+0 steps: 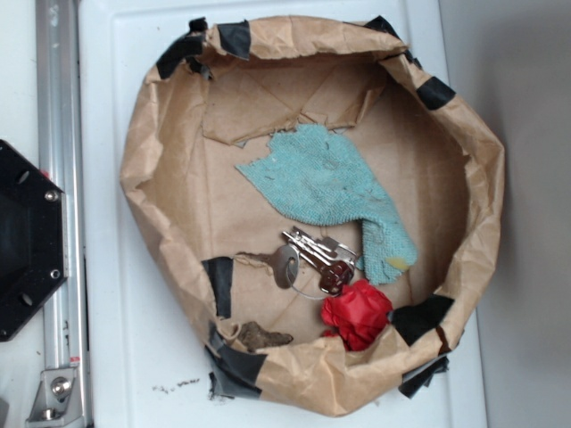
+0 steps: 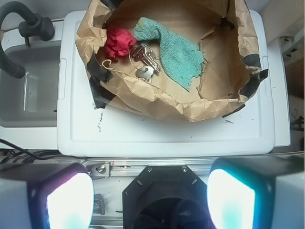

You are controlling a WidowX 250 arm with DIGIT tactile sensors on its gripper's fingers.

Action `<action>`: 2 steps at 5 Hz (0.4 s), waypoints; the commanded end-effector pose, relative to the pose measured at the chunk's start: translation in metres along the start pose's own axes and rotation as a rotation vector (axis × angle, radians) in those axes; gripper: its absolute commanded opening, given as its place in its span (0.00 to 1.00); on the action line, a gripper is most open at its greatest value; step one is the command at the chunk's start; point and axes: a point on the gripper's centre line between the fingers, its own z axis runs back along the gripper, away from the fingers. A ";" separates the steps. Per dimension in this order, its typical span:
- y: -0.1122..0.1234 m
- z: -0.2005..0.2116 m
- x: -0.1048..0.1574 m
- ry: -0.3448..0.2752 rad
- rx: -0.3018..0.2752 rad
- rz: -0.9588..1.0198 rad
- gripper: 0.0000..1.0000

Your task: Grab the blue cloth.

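Inside crumpled paper bowl (image 1: 169, 169): frayed terry blue cloth (image 1: 326, 183).

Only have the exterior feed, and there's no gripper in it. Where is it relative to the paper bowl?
Observer: Short of it. In the wrist view the gripper is back over the black mount by the rail; the paper bowl lies ahead, at the top of the frame.
Operator: Open or shut?
Observer: Open. The fingers are spread wide with nothing between them.
Operator: Anything outside my frame?
Observer: A gray bin with a black hose sits beside the white lid, on the red wad side of the bowl, away from the blue cloth's wide end.
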 end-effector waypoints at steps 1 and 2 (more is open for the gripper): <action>0.000 0.000 0.000 0.000 0.000 0.000 1.00; 0.012 -0.053 0.045 -0.043 0.134 0.035 1.00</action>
